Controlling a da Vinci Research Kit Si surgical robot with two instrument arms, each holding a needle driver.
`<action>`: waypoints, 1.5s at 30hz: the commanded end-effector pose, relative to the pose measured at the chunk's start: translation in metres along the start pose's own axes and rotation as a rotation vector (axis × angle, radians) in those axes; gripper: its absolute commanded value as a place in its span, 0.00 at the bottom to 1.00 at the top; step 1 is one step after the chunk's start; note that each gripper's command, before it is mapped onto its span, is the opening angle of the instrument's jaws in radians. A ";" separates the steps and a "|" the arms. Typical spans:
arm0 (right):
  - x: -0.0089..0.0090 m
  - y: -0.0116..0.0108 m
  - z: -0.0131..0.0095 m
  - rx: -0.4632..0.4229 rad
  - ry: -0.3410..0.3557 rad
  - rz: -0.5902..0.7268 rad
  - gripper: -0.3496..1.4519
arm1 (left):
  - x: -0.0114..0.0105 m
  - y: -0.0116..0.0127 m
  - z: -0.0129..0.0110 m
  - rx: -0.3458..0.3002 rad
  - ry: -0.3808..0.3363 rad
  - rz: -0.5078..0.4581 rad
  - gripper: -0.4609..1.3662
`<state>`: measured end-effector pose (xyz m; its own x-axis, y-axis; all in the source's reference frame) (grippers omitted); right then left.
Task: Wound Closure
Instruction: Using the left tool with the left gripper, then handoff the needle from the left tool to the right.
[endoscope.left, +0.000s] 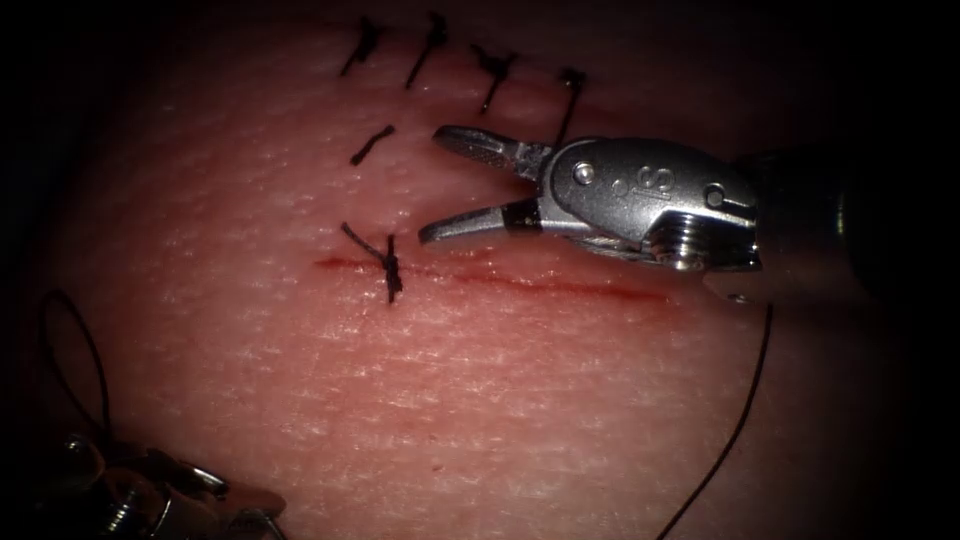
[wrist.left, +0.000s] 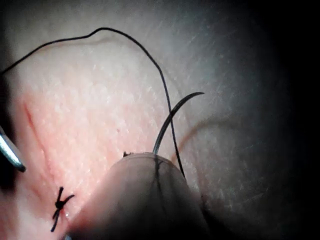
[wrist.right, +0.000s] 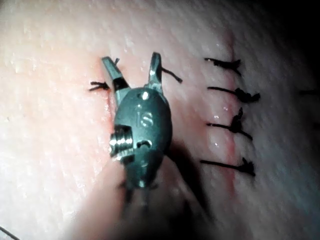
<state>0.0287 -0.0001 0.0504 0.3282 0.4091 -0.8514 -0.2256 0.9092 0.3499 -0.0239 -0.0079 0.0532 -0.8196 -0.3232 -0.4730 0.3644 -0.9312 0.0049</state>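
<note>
The tissue bears a red cut running across, with one knotted stitch near its left end. My right tool hovers just above the cut, jaws open and holding nothing; the right wrist view shows the open right tool beside that stitch. My left tool sits low at the left, off the cut. In the left wrist view the curved needle rises from the left tool's tip, gripped near its rear end, above the tissue and not in it. Thread loops from it.
A row of older dark stitches lies beyond the cut, also seen as a stitch row from the right wrist. A short cut thread end lies near the upper jaw. Thread loops at the left and trails at the right.
</note>
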 end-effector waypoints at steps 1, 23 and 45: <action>0.0000 -0.0001 0.0001 0.002 0.001 0.034 0.68 | 0.0001 -0.0008 -0.0007 0.014 -0.001 0.029 0.06; 0.0028 0.0001 -0.0016 -0.139 -0.058 0.229 0.68 | 0.0023 -0.0138 -0.0011 0.287 -0.045 0.384 0.06; 0.0039 0.0005 -0.0027 -0.288 -0.068 0.573 0.51 | -0.0003 -0.0125 0.0037 0.454 -0.161 0.788 0.06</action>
<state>0.0276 0.0015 0.0461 0.1362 0.8408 -0.5239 -0.6151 0.4863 0.6206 -0.0298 0.0032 0.0565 -0.4668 -0.8830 -0.0491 0.6614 -0.3854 0.6434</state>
